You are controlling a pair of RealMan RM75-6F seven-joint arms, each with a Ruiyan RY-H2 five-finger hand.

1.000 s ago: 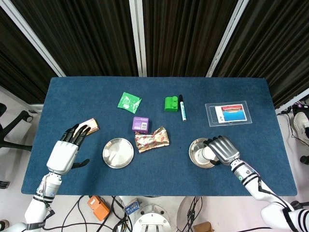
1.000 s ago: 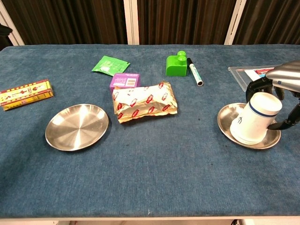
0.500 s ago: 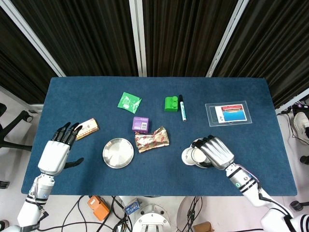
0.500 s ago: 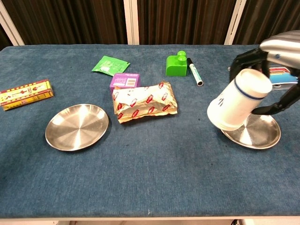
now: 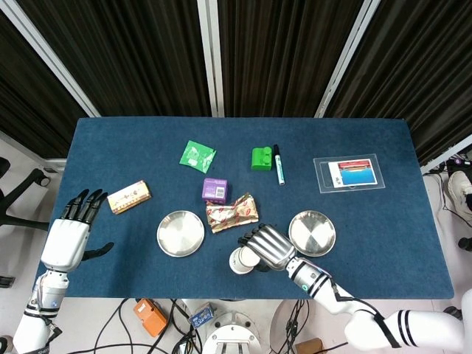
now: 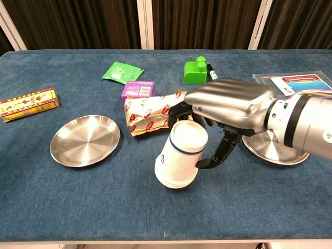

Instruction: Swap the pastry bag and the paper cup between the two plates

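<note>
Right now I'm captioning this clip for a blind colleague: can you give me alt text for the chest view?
The robot's right hand holds a tilted white paper cup above the blue table, between two empty metal plates: the left plate and the right plate. A foil pastry bag lies on the cloth behind the cup, on neither plate.

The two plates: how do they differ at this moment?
The left plate lies in full view with nothing over it, while the right plate is partly hidden in the chest view behind the right hand carrying the paper cup. The pastry bag lies nearer the left plate. Both are round, metal and empty.
</note>
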